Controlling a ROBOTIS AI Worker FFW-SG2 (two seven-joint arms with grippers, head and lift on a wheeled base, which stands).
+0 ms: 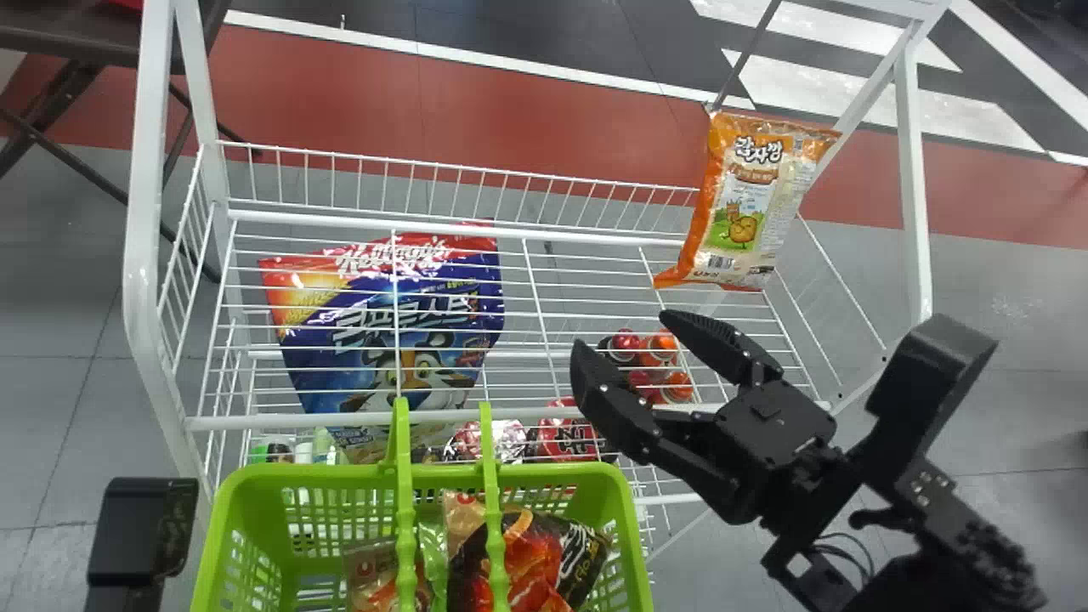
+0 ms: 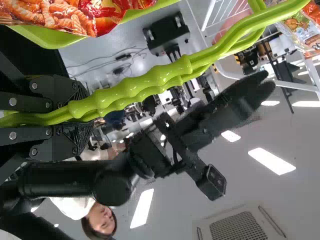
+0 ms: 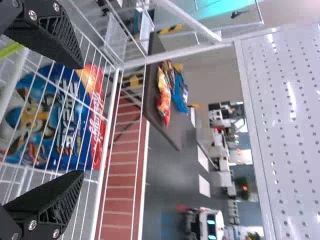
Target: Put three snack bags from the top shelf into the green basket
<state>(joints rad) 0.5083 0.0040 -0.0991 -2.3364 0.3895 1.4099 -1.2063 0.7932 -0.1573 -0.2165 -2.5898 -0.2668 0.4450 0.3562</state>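
Note:
An orange snack bag (image 1: 748, 204) leans at the right rear of the top wire shelf (image 1: 552, 229). The right gripper (image 1: 620, 334) is in front of and below it in the head view, open and apart from the bag; in the right wrist view the right gripper (image 3: 81, 119) has nothing between its fingers. At the shelf's front hangs the green basket (image 1: 340, 478), holding snack bags (image 1: 527, 557). Part of the left arm (image 1: 140, 531) stands beside the basket's left side. The left gripper (image 2: 70, 117) is shut on the basket's green handles (image 2: 160, 75) in the left wrist view.
A large blue cereal bag (image 1: 391, 331) lies beneath the shelf's wires at left, with red-capped items (image 1: 654, 361) lower down at right. White frame posts (image 1: 149, 255) rise at both sides. Behind the rack, a dark table (image 3: 172, 127) carries more bags.

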